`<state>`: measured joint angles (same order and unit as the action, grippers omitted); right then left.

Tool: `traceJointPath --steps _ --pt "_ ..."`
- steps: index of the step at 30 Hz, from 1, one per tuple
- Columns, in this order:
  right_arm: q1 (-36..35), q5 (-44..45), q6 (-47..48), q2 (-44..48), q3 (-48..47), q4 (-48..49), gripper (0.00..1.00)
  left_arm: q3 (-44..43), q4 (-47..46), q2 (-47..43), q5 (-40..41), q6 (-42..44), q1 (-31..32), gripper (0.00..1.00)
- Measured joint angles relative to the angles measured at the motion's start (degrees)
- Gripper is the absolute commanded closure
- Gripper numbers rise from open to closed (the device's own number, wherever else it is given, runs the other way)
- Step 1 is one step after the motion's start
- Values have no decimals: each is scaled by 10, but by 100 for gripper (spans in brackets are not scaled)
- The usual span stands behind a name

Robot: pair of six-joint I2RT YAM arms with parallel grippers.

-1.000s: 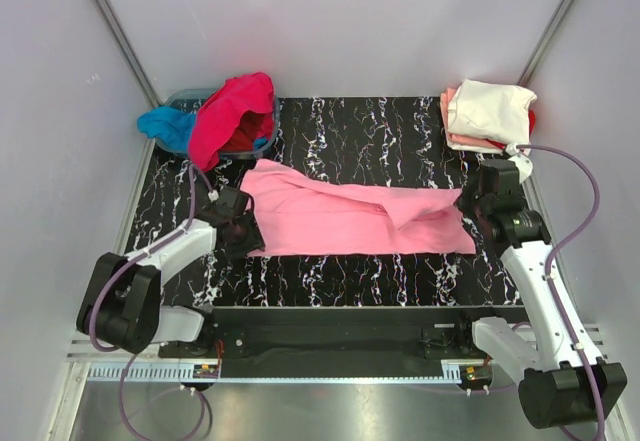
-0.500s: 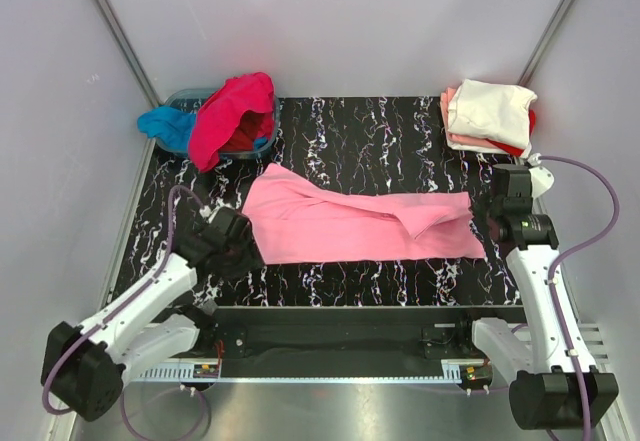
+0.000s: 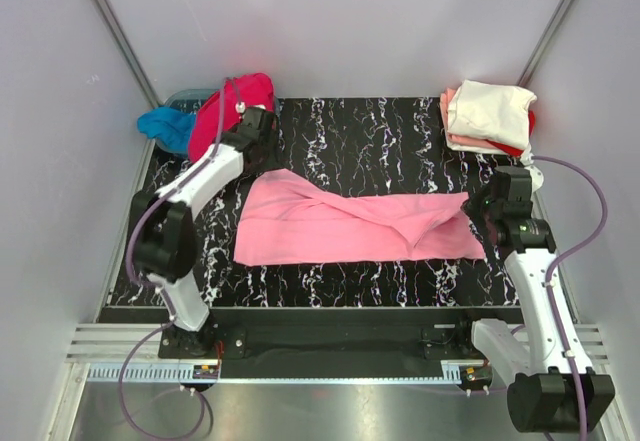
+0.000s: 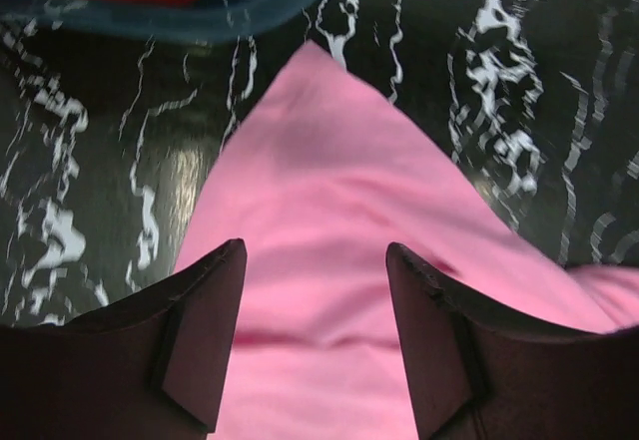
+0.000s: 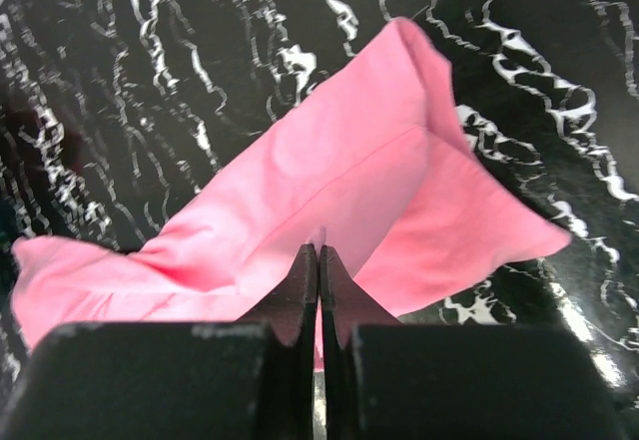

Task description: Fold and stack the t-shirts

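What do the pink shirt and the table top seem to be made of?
The pink shirt looks like soft, matte cloth; it creases and folds. The table top seems hard and glossy, black with white marble-like veins, perhaps printed.

A robot lab test cell: plain white panels (image 3: 350, 21) and metal struts (image 3: 118, 31) enclose a black marbled tabletop (image 3: 370, 131).

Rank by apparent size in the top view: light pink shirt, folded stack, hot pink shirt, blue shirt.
1. light pink shirt, clearly largest.
2. hot pink shirt and folded stack look alike; the left arm hides part of the hot pink one.
3. blue shirt, smallest.
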<state>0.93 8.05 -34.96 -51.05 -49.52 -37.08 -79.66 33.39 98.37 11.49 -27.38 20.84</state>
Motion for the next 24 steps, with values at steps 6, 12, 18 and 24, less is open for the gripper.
traceJointPath --steps 6,12,18,24 --pt "0 -48 0 19 24 23 100 -141 14 189 9 35 -2 36" --pt "0 -78 5 33 50 35 100 -240 28 286 25 45 -1 31" --pt "0 -93 13 44 67 43 100 -322 58 356 60 38 3 30" --pt "0 -106 17 46 76 49 100 -349 94 380 89 6 5 42"
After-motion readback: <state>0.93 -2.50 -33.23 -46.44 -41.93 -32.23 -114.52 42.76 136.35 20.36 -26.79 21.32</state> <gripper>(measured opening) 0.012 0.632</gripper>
